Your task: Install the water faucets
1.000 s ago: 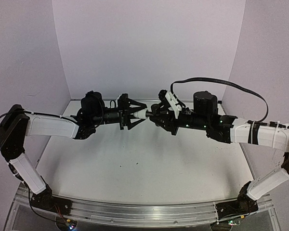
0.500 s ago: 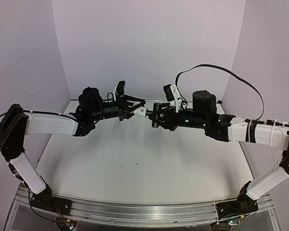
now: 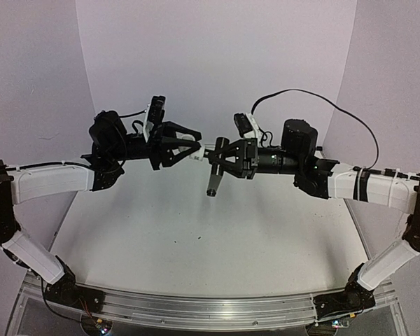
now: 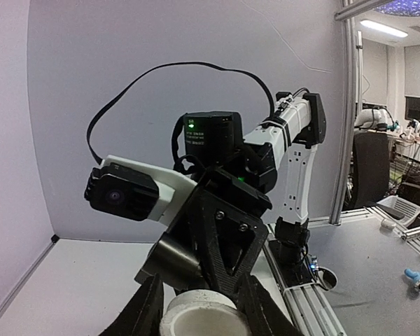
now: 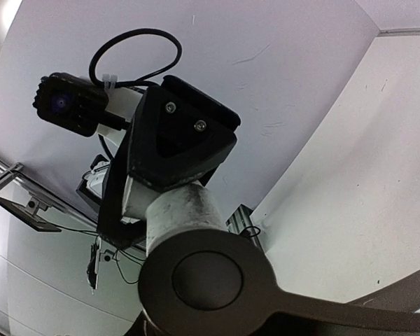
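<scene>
MID-AIR MEETING: Two robot arms come tip to tip above the white bench (image 3: 196,241). The left tool (image 3: 194,147) is closed narrow around the white plastic fitting (image 4: 199,309). The right tool (image 3: 218,155) grips the black metal spout (image 5: 213,280), one limb of it hanging down toward the bench. The fitting's end sits against the spout's round black base, both parts held off the bench.

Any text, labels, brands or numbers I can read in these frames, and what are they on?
No text can be read in any view.
Small green-lit marking on the right arm's black motor housing: too small to read.
The white fitting and the black spout: no print visible.
</scene>
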`<action>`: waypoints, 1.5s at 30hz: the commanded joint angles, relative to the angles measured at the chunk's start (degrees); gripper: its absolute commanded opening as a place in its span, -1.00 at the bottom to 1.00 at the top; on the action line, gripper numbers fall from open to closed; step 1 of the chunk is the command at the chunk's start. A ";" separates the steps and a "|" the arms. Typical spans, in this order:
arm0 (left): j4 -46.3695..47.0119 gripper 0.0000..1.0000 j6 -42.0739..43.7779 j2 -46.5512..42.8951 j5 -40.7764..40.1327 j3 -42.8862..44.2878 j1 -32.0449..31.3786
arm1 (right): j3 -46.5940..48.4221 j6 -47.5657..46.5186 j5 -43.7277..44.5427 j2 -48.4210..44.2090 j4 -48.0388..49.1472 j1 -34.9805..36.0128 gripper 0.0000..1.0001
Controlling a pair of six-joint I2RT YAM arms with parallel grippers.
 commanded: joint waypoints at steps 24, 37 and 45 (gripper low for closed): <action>-6.61 0.88 -62.12 4.05 -2.14 -1.59 4.23 | -1.88 -62.43 25.83 -10.99 -14.23 -1.26 -1.00; 2.65 0.85 -65.21 13.40 -2.13 3.51 -1.74 | -4.33 -61.72 24.34 -11.28 -12.99 0.24 -1.00; 3.06 -0.15 -58.33 14.86 -2.68 5.22 -2.90 | -4.09 -53.45 20.59 -11.02 -9.62 0.38 -1.00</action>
